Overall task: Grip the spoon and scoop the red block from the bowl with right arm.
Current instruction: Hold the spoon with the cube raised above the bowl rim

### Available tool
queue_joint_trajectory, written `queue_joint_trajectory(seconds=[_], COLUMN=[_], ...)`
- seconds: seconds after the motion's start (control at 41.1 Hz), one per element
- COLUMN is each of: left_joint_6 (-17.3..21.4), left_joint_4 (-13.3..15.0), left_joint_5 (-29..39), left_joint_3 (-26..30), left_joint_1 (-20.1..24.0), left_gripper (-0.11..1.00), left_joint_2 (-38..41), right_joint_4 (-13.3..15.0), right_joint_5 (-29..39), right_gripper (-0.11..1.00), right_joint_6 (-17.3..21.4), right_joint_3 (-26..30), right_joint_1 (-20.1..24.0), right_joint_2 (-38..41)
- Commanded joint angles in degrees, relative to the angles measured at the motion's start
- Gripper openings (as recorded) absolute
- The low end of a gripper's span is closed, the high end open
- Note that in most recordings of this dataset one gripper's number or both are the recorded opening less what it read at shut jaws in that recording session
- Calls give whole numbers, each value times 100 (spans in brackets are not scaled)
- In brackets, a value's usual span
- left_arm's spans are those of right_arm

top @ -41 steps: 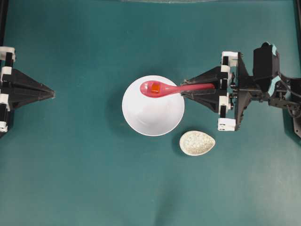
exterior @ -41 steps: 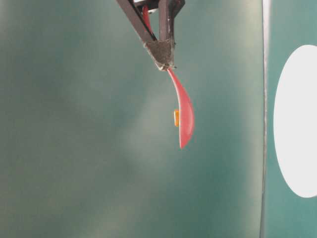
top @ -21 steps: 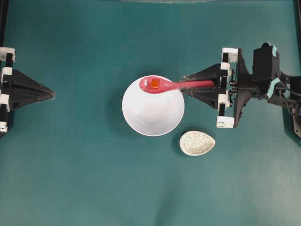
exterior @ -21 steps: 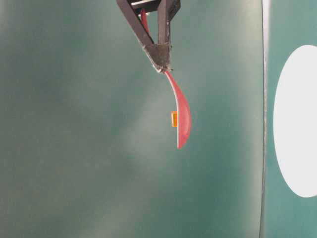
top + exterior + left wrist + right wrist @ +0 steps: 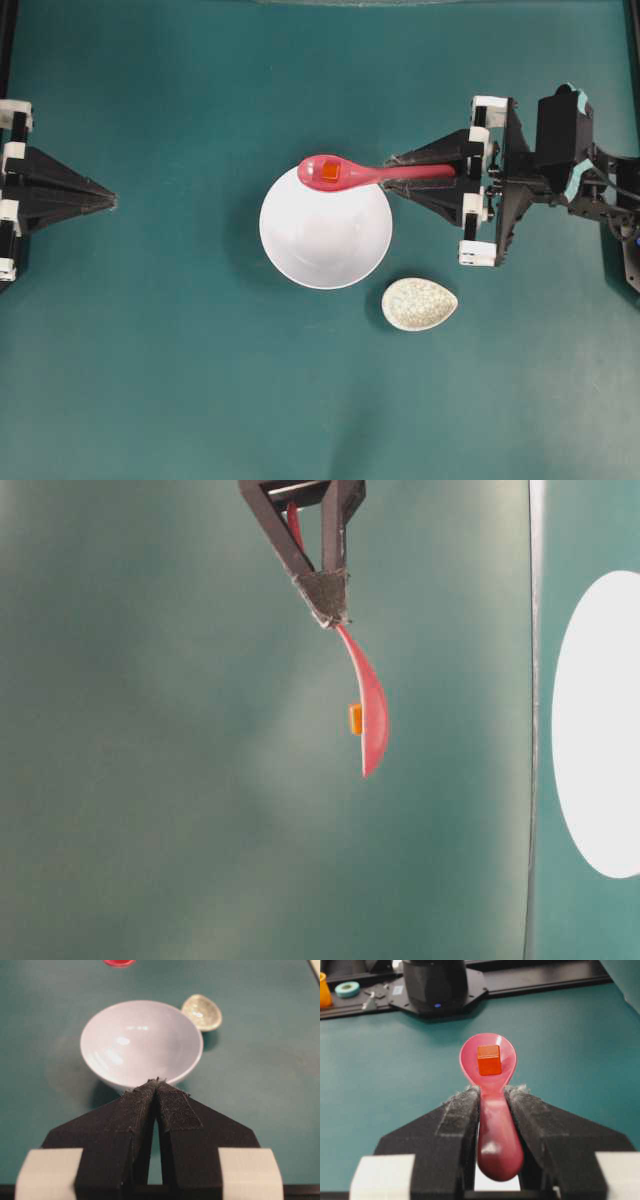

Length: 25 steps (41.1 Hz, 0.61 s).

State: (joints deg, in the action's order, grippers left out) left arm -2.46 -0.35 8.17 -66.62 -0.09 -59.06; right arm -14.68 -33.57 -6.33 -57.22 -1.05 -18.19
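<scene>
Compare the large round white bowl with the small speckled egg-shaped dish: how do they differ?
The large round white bowl is plain and circular; the small speckled egg-shaped dish is mottled and tapers to one end. The bowl is far wider and, in the left wrist view, deeper than the dish. Both rest upright on the green table and hold nothing.

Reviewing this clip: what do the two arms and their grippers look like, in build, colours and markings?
Both grippers, the left gripper and the right gripper, are black wedge-shaped finger pairs tapering to a point, on white blocks, with fuzzy dark padding on their inner faces. The right arm is black, with teal tape marks and dark cables. Little of the left arm shows.
</scene>
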Motion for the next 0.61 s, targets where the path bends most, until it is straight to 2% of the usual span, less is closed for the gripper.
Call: queue_joint_trajectory(seconds=[0.0,0.583], left_joint_6=[-9,0], left_joint_4=[-18,-18], left_joint_5=[-62,-53], left_joint_3=[158,158], left_joint_1=[-9,0], left_gripper=[-1,-1], left_joint_2=[35,53], right_joint_4=[9,9], right_joint_5=[-9,44], right_gripper=[25,25], right_joint_6=[-9,0], right_joint_3=[149,149], right_joint_1=[-9,-9], right_joint_2=[-97,-97])
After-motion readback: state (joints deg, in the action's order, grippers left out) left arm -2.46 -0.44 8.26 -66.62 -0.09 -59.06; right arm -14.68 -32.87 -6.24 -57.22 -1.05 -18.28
